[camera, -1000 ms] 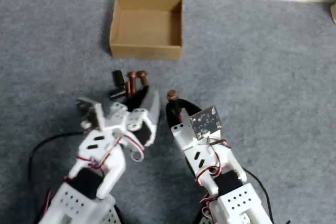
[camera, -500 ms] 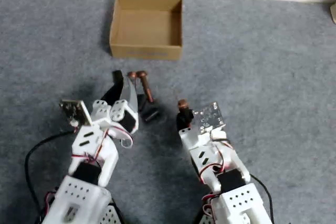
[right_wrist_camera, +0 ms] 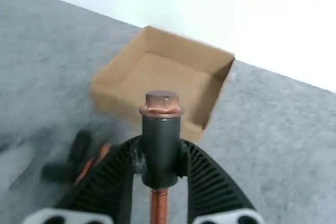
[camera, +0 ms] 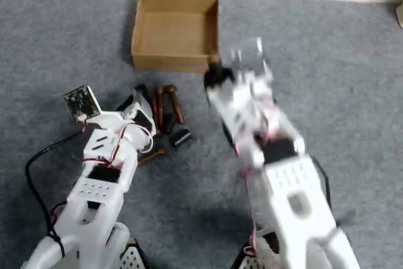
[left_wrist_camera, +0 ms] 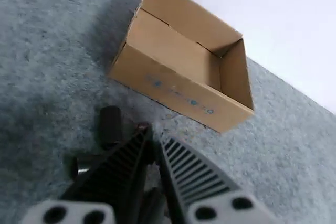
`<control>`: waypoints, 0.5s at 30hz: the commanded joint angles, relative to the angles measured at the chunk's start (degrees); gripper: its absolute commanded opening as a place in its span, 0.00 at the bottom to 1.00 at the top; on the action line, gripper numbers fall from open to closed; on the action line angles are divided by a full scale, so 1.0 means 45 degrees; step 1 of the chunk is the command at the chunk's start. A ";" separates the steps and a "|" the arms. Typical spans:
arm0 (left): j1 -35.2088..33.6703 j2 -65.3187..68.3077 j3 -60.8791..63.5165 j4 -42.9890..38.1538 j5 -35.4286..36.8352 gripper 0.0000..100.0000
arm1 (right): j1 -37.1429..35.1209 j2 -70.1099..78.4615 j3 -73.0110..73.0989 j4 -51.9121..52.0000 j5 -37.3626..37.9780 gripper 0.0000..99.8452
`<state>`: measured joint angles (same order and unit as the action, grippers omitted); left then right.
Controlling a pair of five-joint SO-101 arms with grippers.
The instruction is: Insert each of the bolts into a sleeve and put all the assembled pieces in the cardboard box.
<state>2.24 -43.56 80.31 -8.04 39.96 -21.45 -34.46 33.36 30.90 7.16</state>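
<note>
Bolt (right_wrist_camera: pixel 161 103): copper, seated down through a black sleeve (right_wrist_camera: pixel 160 145), with the head resting on the sleeve's top and the threaded end showing below.
Assembled piece (camera: pixel 214 70): held upright in the air, right at the near wall of the cardboard box (camera: pixel 175 62) by its corner. It cannot be told whether it has cleared the rim.
Right gripper (right_wrist_camera: pixel 160 151): clamped on the sides of the sleeve. The bolt itself is not pinched.
Step in hand: judged to be carrying the assembled piece to the box for release.
Doing it well: the piece should pass over the near wall with the threaded end above the rim and reach a spot over the box floor, away from the corner. It should then come down inside the walls before the jaws part.
Watch point: only the sleeve is gripped, so the bolt probably hangs by its head. Keeping the piece upright should stop the bolt sliding out, and a low release should keep the two parts together.
Left gripper (left_wrist_camera: pixel 155 141): jaws drawn almost together with nothing visibly between them, poised over the loose parts.
Loose parts: loose bolts (camera: pixel 165 106) and loose sleeves (camera: pixel 181 137) lie on the grey surface (camera: pixel 327 92) between the left arm and the box, not yet assembled.
</note>
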 commanded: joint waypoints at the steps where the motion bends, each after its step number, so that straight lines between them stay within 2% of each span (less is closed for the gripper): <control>1: -0.0166 0.0049 -0.0713 -0.0293 0.0039 0.01 | 0.0928 0.3702 -0.5656 0.0694 0.0117 0.00; 6: -0.0127 0.0049 -0.0733 -0.0293 0.0039 0.01 | 0.1670 0.8352 -1.1341 0.2276 0.0117 0.00; 15: -0.0107 0.0049 -0.0733 -0.0293 0.0000 0.01 | 0.1748 1.5893 -1.9429 0.3722 0.0117 0.00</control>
<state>1.98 -43.30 80.31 -8.22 39.96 -14.33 30.77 -40.22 46.55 7.16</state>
